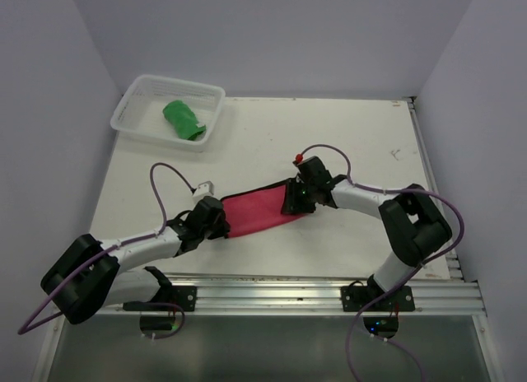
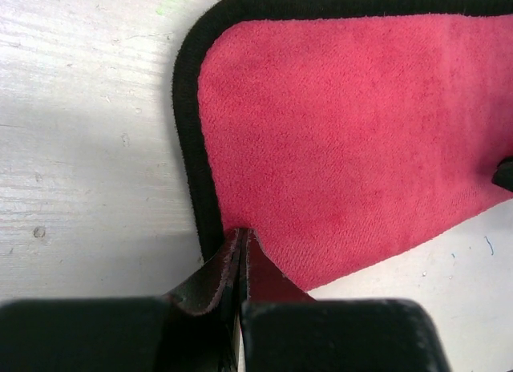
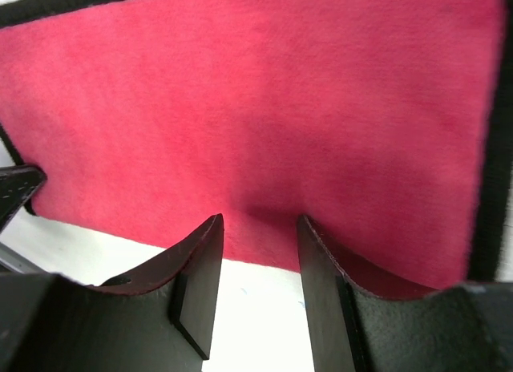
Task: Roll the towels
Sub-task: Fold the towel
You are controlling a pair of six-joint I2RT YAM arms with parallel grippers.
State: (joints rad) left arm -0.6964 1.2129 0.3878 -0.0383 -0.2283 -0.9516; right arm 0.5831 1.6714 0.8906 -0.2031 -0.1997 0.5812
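The red towel (image 1: 259, 209) with its black border lies spread flat mid-table between both grippers. My left gripper (image 1: 222, 221) is at its left end. In the left wrist view its jaws (image 2: 243, 232) are pressed together at the near corner of the red towel (image 2: 345, 147), pinching the edge where the border ends. My right gripper (image 1: 292, 202) is at the right end. In the right wrist view it (image 3: 258, 220) stands open over the near edge of the red towel (image 3: 256, 107), holding nothing. The green towel (image 1: 183, 120) lies bunched in the basket.
A white mesh basket (image 1: 125, 106) stands at the table's back left corner. A metal rail (image 1: 329, 287) with the arm bases runs along the near edge. Walls close in the table on the left, back and right.
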